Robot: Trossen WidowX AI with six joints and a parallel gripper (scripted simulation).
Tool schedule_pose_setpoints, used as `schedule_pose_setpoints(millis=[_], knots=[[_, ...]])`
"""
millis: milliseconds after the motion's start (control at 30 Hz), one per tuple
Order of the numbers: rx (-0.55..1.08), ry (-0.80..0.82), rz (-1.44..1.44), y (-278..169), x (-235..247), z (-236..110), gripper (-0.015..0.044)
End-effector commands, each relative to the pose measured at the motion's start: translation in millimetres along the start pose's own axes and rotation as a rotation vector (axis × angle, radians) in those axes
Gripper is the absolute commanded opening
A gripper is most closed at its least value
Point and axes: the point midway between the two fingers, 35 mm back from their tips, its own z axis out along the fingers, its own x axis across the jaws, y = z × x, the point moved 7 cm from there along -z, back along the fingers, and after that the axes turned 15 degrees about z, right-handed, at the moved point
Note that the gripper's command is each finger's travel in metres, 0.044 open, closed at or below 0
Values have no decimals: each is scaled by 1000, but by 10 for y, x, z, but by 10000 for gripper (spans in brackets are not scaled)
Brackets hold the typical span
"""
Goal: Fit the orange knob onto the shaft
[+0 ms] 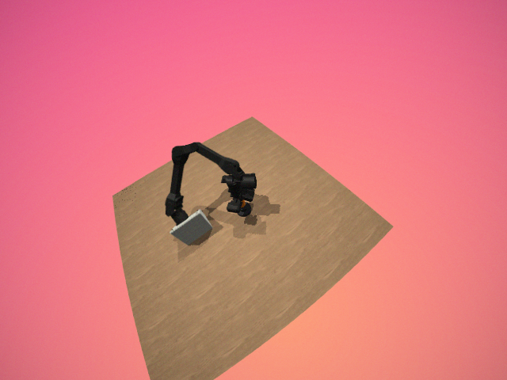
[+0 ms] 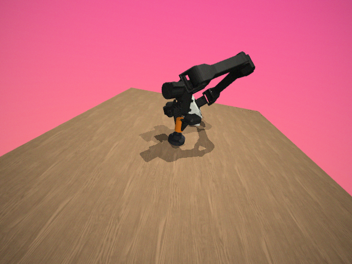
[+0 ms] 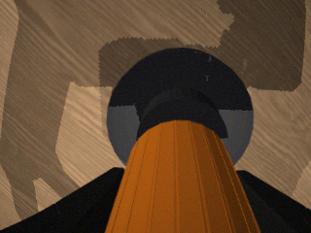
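My gripper (image 2: 179, 120) is shut on the orange knob (image 2: 179, 124), a ribbed cylinder held upright over the round dark pedestal (image 2: 176, 139). In the wrist view the knob (image 3: 182, 201) fills the lower middle, and its far end sits over the dark shaft (image 3: 182, 109) at the centre of the pedestal (image 3: 179, 107). The black fingers flank the knob at the bottom corners. The shaft's flat side is hidden. A gap still shows between the knob's lower end and the pedestal top in the exterior view. In the top view only a sliver of the knob (image 1: 243, 203) shows under the wrist, above the pedestal (image 1: 245, 210).
The arm's grey base plate (image 1: 191, 227) stands on the wooden table to the left of the pedestal. The arm's shadows fall across the table around the pedestal.
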Motion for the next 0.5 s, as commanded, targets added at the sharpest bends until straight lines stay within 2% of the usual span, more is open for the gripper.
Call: schedule_pose_setpoints(millis=[0,467], knots=[[-4,3,14,27,-1,-6,0],[-4,3,14,9,-34,2,0]])
